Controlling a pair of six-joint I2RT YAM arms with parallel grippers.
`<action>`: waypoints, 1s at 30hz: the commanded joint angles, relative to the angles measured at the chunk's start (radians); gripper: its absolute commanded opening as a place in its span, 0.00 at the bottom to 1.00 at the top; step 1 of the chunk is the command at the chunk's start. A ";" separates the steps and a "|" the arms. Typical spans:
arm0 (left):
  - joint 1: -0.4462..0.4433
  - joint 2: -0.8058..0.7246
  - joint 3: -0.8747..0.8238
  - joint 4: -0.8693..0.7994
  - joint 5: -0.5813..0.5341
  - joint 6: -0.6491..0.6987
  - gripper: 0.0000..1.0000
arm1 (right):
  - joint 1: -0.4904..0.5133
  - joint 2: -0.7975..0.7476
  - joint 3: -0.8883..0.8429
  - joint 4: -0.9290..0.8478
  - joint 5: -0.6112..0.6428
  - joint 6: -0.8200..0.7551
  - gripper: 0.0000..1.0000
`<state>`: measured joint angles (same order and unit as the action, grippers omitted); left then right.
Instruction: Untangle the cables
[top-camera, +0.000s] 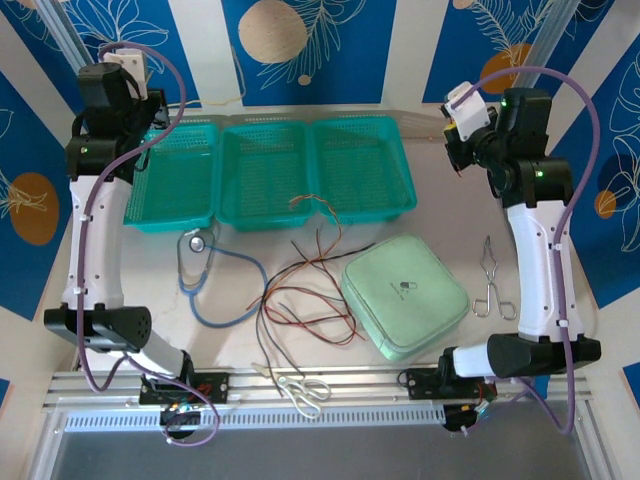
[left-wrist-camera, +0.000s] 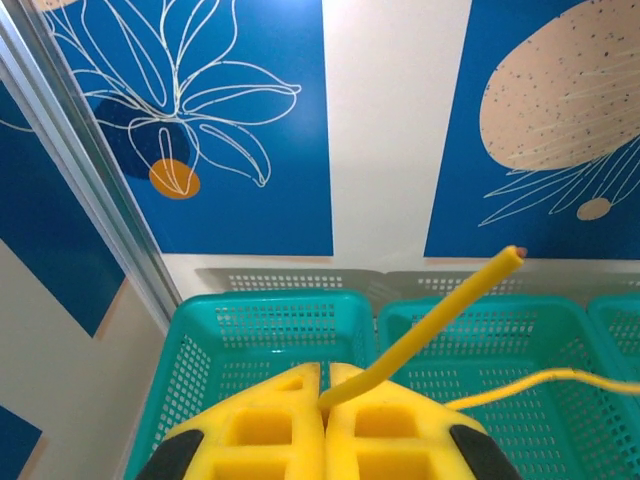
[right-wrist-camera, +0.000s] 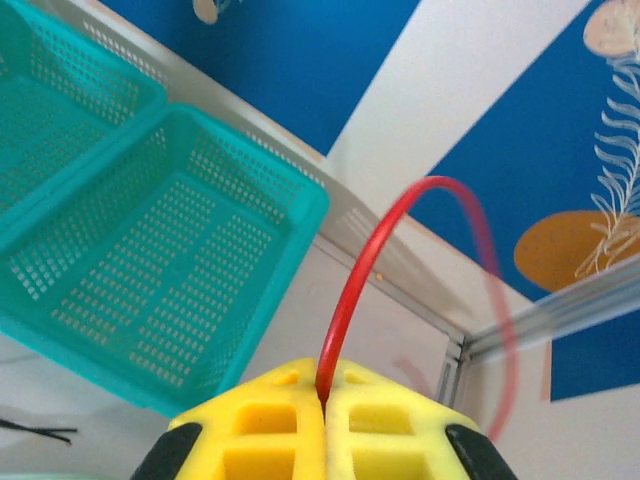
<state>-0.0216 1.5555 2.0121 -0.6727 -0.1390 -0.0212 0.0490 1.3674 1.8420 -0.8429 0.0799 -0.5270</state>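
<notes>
Several thin cables (top-camera: 305, 290) lie in a loose snarl mid-counter (top-camera: 450, 215) in the top view, between a blue stethoscope (top-camera: 200, 245) and a mint zip pouch (top-camera: 405, 295), both crowding any sideways pull. Light and limp, they look best taken near a free end.

Left wrist: the left fingers (left-wrist-camera: 290, 410) are pressed shut on a yellow cable (left-wrist-camera: 440, 315) above a teal basket (left-wrist-camera: 260, 300).

Right wrist: the right fingers (right-wrist-camera: 300, 400) are closed tight, pinching a red cable (right-wrist-camera: 345, 290).

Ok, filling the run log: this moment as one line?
left gripper: shut on yellow cable | right gripper: shut on red cable | other cables: tangled on table between stethoscope and green case
</notes>
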 joint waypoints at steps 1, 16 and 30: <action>0.008 0.007 0.021 0.001 0.048 -0.043 0.00 | 0.033 0.019 0.053 0.017 -0.078 0.040 0.00; -0.145 0.230 -0.196 0.069 -0.050 -0.096 0.00 | 0.142 0.179 0.447 0.033 -0.243 0.213 0.00; -0.242 0.584 -0.085 -0.008 -0.087 -0.076 0.00 | 0.199 0.217 0.496 0.021 -0.279 0.244 0.00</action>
<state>-0.2367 2.0869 1.8793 -0.6315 -0.1947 -0.1055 0.2310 1.5826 2.3070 -0.8181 -0.1715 -0.3050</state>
